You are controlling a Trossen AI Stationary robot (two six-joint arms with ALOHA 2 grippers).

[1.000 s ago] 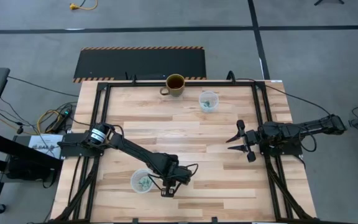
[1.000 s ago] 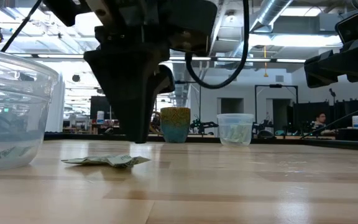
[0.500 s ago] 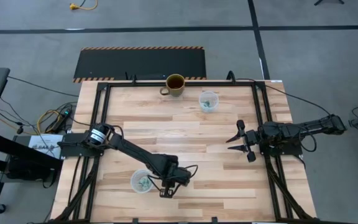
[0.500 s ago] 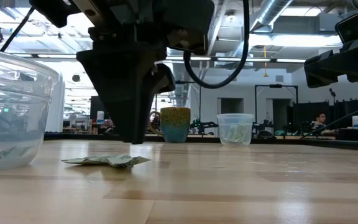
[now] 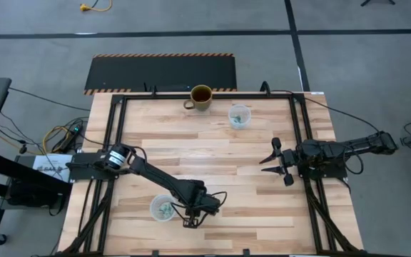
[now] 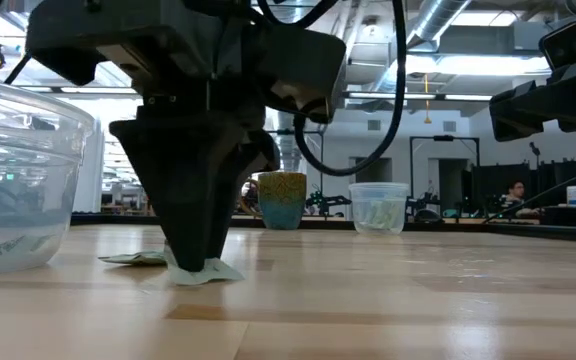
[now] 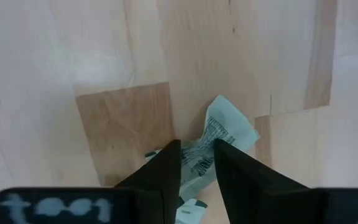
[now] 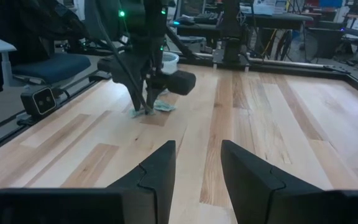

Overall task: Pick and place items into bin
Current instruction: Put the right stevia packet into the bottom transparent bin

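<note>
One pale mint-green wrapped piece [image 7: 224, 129] lies flat on the wood near the table's near edge, also seen in the low view [image 6: 208, 271]. My left gripper [image 7: 197, 163] [image 5: 190, 218] stands straight down on it, part open around it. Beside it, toward the table's left, is a clear plastic cup [image 5: 161, 208] [image 6: 18, 180] with more mint pieces inside. A second clear cup [image 5: 239, 116] with pieces stands near the far edge. My right gripper [image 5: 272, 161] [image 8: 194, 171] hovers open over the table's right side, touching nothing. My left gripper has the wrapped piece near one end [image 7: 196, 155] between its two parted fingers, coming from above and pointing straight down. Its fingertips [image 6: 193, 262] reach the table top. The piece stays on the wood, its free end [image 7: 232, 127] spread out beyond the fingers.
An ochre mug [image 5: 200, 98] [image 6: 282, 200] stands at the far edge beside the second clear cup [image 6: 378, 208]. A dark frame [image 5: 113, 128] runs along the table's sides. Bare wood lies between the two arms in the middle of the table.
My left gripper has come down from just above the table until its fingertips stand on the wood at the wrapped piece. The piece, flat and stretched out before, is now bunched at the fingertips. The right arm has kept still.
</note>
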